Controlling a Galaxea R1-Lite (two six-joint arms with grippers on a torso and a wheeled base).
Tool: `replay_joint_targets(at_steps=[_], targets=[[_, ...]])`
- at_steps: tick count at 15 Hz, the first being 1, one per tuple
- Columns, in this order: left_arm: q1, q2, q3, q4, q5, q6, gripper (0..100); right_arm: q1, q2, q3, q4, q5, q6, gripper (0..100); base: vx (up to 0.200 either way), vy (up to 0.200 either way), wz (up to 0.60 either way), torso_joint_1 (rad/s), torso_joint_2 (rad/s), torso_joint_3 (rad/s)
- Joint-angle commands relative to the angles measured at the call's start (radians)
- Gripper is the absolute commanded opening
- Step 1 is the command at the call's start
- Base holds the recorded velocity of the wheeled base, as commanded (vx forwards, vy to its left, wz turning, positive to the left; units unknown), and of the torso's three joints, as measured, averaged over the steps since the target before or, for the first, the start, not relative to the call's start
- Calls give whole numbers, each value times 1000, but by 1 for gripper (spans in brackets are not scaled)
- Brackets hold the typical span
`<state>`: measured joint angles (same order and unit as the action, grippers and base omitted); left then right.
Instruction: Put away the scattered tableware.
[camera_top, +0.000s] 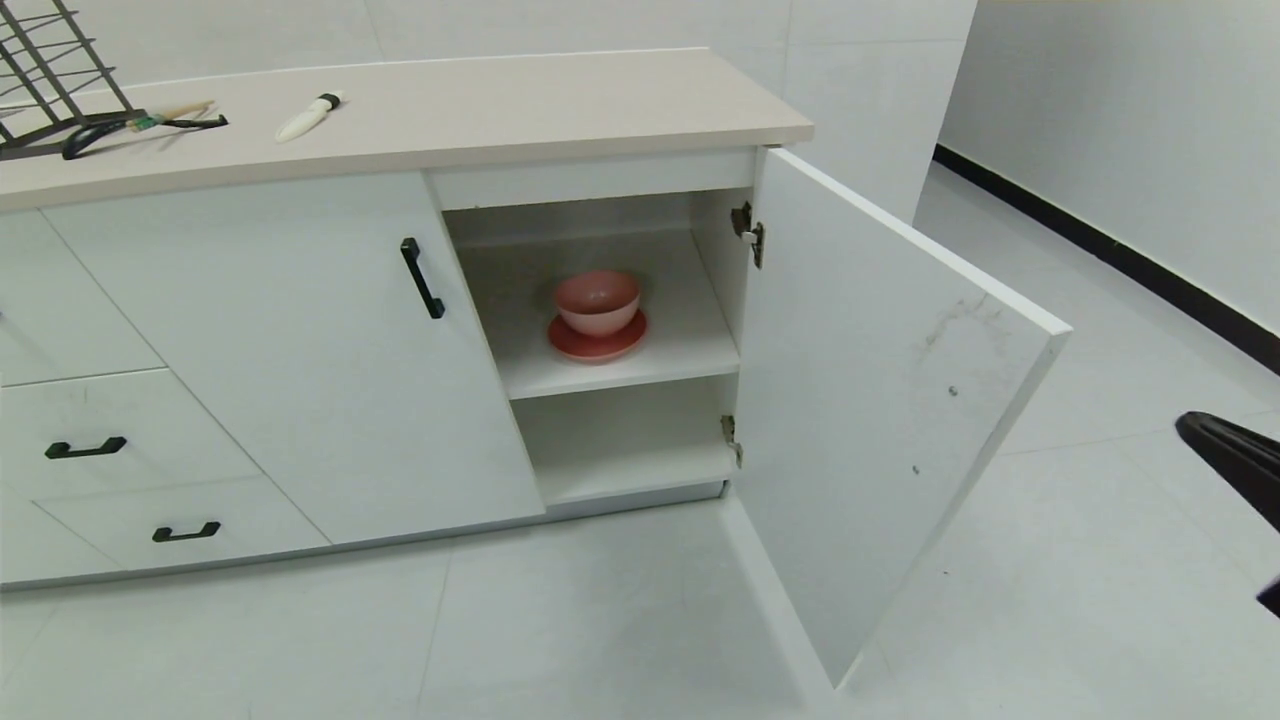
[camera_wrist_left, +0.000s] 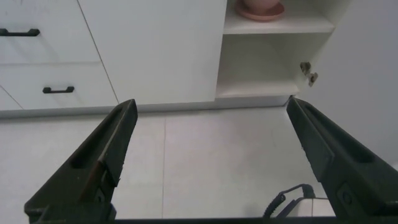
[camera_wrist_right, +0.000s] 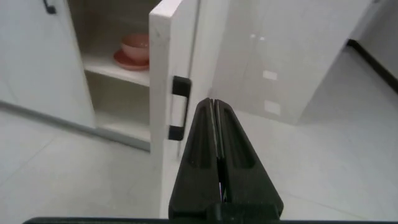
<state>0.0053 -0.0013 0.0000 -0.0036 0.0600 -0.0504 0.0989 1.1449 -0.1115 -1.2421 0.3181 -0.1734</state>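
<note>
Right end effector: the fingers are pressed together with nothing between them. It sits low, beyond the free edge of the open cabinet door, on the door's outer side. The black door handle lies just ahead of the tips, offset toward the cabinet. Its long axis runs vertical, parallel to the door edge.

Left end effector: the fingers are spread wide and hold nothing. It sits low over the floor, facing the cabinet base, well apart from any tableware.

Task items: the pink bowl stands upright on the red plate, both on the upper shelf of the open compartment. Treat these two as stowed. On the desk, toward the robot's left, a white-handled utensil lies flat, diagonal to the front edge. A brush-like tool lies beside the wire rack.

Assessment: if you close the door next, use the right arm. It is the nearer one, and a push on the outer face toward the cabinet should serve. If you collect the desk items, the left arm is on the nearer side, but both end effectors sit well below the desk surface and need raising first
</note>
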Motion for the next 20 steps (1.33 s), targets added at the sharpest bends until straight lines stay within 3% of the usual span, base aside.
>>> replay_joint_targets(at_steps=[1,5,7,10,17,20], targets=[[1,1,0,-1,-2,0,100,-1,315,-70,-126,85,-34,0,0,0,0,0,0,0],[1,1,-2,-1,-2,-2,100,8,426,-223,-145,93,-37,0,0,0,0,0,0,0],[1,1,0,-1,-2,-2,100,25,464,-269,-160,147,-63,0,0,0,0,0,0,0],[1,1,-2,-1,-2,-3,100,67,507,-286,-161,196,-110,0,0,0,0,0,0,0],[1,1,-2,-1,0,-5,100,160,526,-272,-161,194,-112,0,0,0,0,0,0,0],[1,1,-2,-1,0,-5,100,281,559,-289,-161,193,-112,0,0,0,0,0,0,0]])
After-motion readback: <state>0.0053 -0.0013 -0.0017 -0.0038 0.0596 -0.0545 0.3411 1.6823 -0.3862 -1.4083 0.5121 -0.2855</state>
